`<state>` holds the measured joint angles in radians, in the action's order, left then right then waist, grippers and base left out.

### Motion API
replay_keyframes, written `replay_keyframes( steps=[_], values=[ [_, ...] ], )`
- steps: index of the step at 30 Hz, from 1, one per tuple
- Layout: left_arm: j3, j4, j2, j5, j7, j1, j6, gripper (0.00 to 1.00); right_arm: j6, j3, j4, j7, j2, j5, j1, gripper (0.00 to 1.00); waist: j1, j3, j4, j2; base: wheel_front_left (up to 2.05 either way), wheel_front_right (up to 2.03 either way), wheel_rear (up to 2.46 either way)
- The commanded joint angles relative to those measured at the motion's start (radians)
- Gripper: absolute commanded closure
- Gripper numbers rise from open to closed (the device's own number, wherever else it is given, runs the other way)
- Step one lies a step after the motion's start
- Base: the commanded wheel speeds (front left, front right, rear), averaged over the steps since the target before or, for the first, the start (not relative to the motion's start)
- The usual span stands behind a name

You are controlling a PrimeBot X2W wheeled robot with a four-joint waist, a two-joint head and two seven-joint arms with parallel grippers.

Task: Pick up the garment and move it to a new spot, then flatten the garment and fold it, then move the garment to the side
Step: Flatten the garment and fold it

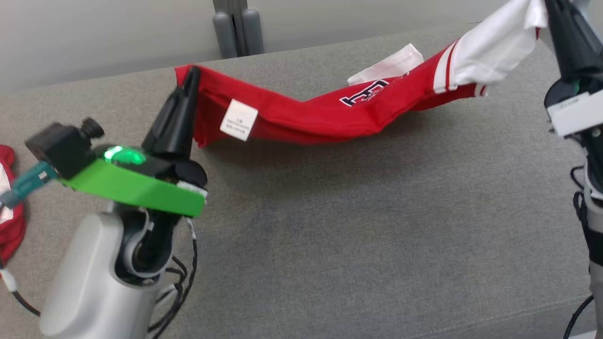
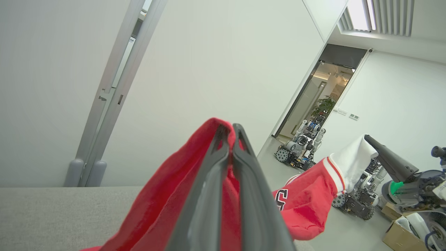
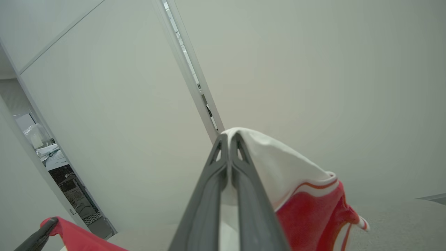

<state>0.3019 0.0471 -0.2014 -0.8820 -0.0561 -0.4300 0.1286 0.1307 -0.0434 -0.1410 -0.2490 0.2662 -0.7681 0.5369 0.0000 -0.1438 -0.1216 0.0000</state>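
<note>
Head view, nearest first: a second red cloth [image 1: 9, 207] lies at the left edge of the grey fabric surface [image 1: 330, 226]. Just beyond it the left gripper [image 1: 191, 73] has its fingers pressed together on the red hem of the garment [image 1: 306, 117]. The garment stretches towards the far right corner, sagging low in the middle. Its white care tag [image 1: 239, 119] carries print too small to read, and the dark, white-edged lettering [image 1: 365, 92] shows only partly. Farthest, the right gripper [image 3: 229, 136] is clamped on the white sleeve [image 1: 490, 47].
</note>
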Motion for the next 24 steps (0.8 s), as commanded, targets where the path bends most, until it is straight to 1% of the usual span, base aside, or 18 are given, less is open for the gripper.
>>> replay_keyframes(
  steps=[1, 4, 7, 11, 14, 17, 20, 22, 24],
  values=[
    [-0.01, 0.002, -0.018, -0.021, 0.025, -0.045, 0.003, 1.0, 0.0, -0.005, -0.011, -0.013, 0.005, 0.012, 0.041, 1.0, 0.0, -0.028, -0.006, 0.0, 0.0, 0.0, 0.0],
    [-0.032, -0.013, -0.05, -0.036, 0.08, -0.142, -0.002, 1.0, 0.0, -0.014, 0.0, -0.042, 0.0, 0.029, 0.139, 1.0, 0.0, -0.078, -0.015, 0.0, 0.0, 0.0, 0.0],
    [-0.051, -0.047, -0.068, -0.04, 0.111, -0.228, -0.013, 1.0, 0.0, -0.01, 0.054, -0.056, -0.001, 0.065, 0.227, 1.0, 0.0, -0.138, -0.027, 0.0, 0.0, 0.0, 0.0],
    [-0.073, -0.117, -0.091, -0.032, 0.138, -0.362, -0.022, 1.0, 0.0, 0.019, 0.199, -0.053, -0.017, 0.118, 0.354, 1.0, 0.0, -0.237, -0.051, 0.0, 0.0, 0.0, 0.0],
    [-0.076, -0.187, -0.112, 0.004, 0.139, -0.48, -0.021, 1.0, 0.0, 0.049, 0.35, -0.022, -0.043, 0.16, 0.471, 1.0, 0.0, -0.321, -0.071, 0.0, 0.0, 0.0, 0.0],
    [-0.08, -0.257, -0.134, 0.059, 0.101, -0.601, -0.018, 1.0, 0.0, 0.041, 0.489, 0.039, -0.086, 0.187, 0.604, 1.0, 0.0, -0.39, -0.088, 0.0, 0.0, 0.0, 0.0],
    [-0.066, -0.319, -0.143, 0.12, 0.035, -0.734, -0.011, 1.0, 0.0, -0.002, 0.607, 0.151, -0.121, 0.223, 0.759, 1.0, 0.0, -0.438, -0.094, 0.0, 0.0, 0.0, 0.0],
    [-0.061, -0.339, -0.145, 0.139, -0.01, -0.818, -0.006, 1.0, 0.0, -0.026, 0.646, 0.235, -0.133, 0.249, 0.853, 1.0, 0.0, -0.46, -0.093, 0.0, 0.0, 0.0, 0.0],
    [-0.059, -0.348, -0.142, 0.154, -0.06, -0.894, -0.003, 1.0, 0.0, -0.036, 0.665, 0.318, -0.129, 0.274, 0.936, 1.0, 0.0, -0.473, -0.089, 0.0, 0.0, 0.0, 0.0]
  ],
)
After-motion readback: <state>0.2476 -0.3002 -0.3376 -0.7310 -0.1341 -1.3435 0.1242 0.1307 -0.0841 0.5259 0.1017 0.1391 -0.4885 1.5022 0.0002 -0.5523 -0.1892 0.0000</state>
